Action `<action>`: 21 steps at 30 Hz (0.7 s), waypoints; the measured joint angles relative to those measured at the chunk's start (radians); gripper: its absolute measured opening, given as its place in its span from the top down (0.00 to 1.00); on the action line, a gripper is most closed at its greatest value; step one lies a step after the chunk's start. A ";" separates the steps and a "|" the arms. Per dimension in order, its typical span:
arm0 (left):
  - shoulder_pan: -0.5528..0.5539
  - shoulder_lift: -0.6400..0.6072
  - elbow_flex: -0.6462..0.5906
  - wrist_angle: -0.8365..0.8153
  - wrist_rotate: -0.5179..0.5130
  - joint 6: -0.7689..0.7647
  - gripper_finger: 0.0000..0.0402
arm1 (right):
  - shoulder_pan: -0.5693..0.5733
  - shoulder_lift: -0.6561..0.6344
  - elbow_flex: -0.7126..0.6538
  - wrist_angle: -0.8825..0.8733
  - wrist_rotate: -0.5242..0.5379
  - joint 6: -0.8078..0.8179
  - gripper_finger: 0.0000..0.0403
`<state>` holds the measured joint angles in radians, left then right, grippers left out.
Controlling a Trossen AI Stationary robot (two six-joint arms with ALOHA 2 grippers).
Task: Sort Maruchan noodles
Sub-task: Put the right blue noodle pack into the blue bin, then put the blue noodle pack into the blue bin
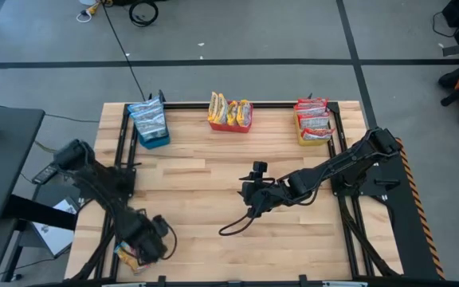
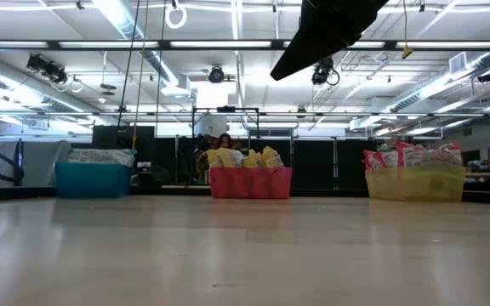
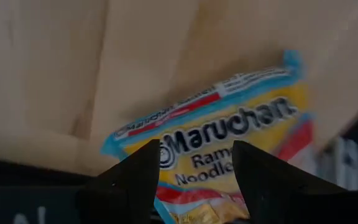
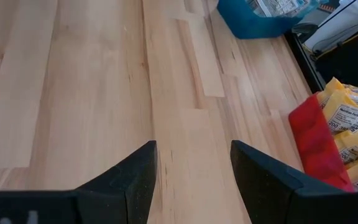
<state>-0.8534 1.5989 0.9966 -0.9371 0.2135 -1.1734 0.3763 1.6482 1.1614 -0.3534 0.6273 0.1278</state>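
A yellow-orange Maruchan packet [image 3: 229, 124] with a blue border lies flat at the table's near left corner [image 1: 126, 257]. My left gripper [image 3: 194, 168] is open right over it, one finger on either side of its printed face; it also shows in the high view [image 1: 146, 239]. My right gripper [image 4: 193, 162] is open and empty over the bare middle of the table [image 1: 249, 191]. Along the far edge, blue packets fill the blue bin [image 1: 150, 123], yellow packets the red bin [image 1: 231, 113], and red packets the yellow bin [image 1: 315, 121]. My left gripper comes at the yellow packet from above with its fingers [image 3: 135, 180] spread over the packet's near part [image 3: 197, 162]. I cannot tell whether the fingertips touch it. The packet lies flat on the table.
A black frame rail [image 1: 122, 159] runs along the table's left side, and another [image 1: 343, 159] along its right side. The wood between the bins and the arms [image 1: 205, 167] is bare. In the low view, the three bins [image 2: 249, 181] stand in a row at the back.
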 joint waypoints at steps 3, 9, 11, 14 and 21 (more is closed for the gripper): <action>-0.012 0.037 -0.022 0.006 0.007 -0.118 0.49 | 0.000 0.000 0.000 0.000 0.000 0.000 0.48; -0.012 0.049 -0.040 0.090 0.034 -0.207 0.43 | 0.000 0.000 0.000 0.000 0.000 0.003 0.48; -0.006 0.049 -0.040 0.118 0.037 -0.219 0.39 | 0.000 0.000 0.000 0.000 0.000 0.003 0.48; 0.003 0.049 -0.040 0.122 0.067 -0.231 0.34 | 0.000 0.000 0.000 0.000 0.000 0.001 0.48; 0.006 0.037 0.026 0.088 0.117 -0.248 0.31 | 0.000 0.000 0.000 0.000 -0.001 0.000 0.48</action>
<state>-0.8473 1.6360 1.0222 -0.8488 0.3307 -1.4217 0.3763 1.6482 1.1614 -0.3538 0.6262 0.1280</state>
